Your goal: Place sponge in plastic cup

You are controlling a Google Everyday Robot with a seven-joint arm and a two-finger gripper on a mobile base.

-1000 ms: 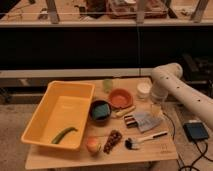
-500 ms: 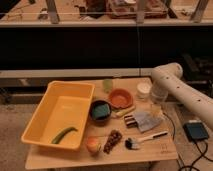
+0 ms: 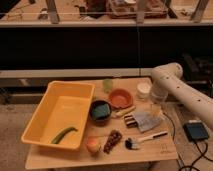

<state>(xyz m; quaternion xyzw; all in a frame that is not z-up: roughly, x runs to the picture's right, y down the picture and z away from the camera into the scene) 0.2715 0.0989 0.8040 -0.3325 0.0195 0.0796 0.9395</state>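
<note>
Sitting in a dark bowl (image 3: 92, 106), sponge (image 3: 101, 111), plastic cup (image 3: 108, 85) behind it, claw (image 3: 156, 106) seemingly over grey cloth (image 3: 145, 120), its grip indiscernible.

Dim amber light, the tool (image 3: 155, 108) dusky above the table (image 3: 165, 150), right side.

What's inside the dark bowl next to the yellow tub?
The teal sponge lies in the dark bowl; the bowl's bottom beneath it is covered. The gripper hangs over the grey cloth, apart from the bowl.
</note>
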